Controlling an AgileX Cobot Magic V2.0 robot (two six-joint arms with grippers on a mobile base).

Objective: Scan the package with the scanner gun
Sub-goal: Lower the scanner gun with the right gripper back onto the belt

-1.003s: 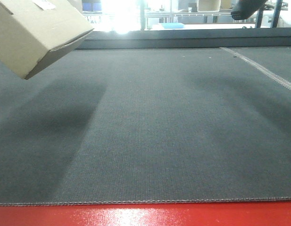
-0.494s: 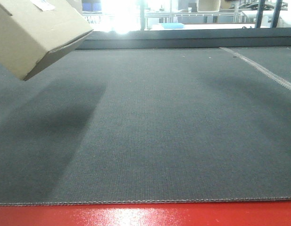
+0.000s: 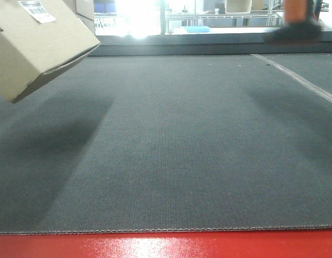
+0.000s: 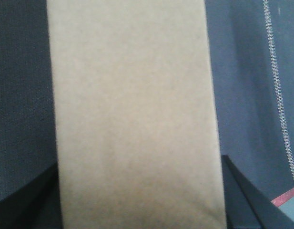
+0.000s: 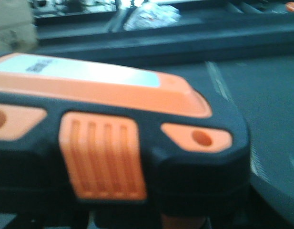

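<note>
The package (image 3: 39,45), a tan cardboard box with a white barcode label (image 3: 36,11) on top, hangs tilted in the air at the upper left of the front view. In the left wrist view the package (image 4: 132,109) fills the middle. My left gripper (image 4: 137,212) is shut on it, with a dark finger (image 4: 251,205) against each side. The scanner gun (image 3: 298,24) shows at the top right only as an orange stem and black foot. Its black and orange head (image 5: 118,143) fills the right wrist view, and my right gripper (image 5: 147,217), mostly hidden under it, holds it.
A dark grey fabric mat (image 3: 176,150) covers the table, with a red front edge (image 3: 166,246) and a stitched seam (image 3: 300,79) at the right. Shelving and a blue tray (image 3: 197,29) stand behind. A carton (image 5: 13,24) sits at the far back.
The package has dropped slightly and shifted left, showing more of its label. The scanner gun left the frame's top right, then came back in with stem and foot showing.
</note>
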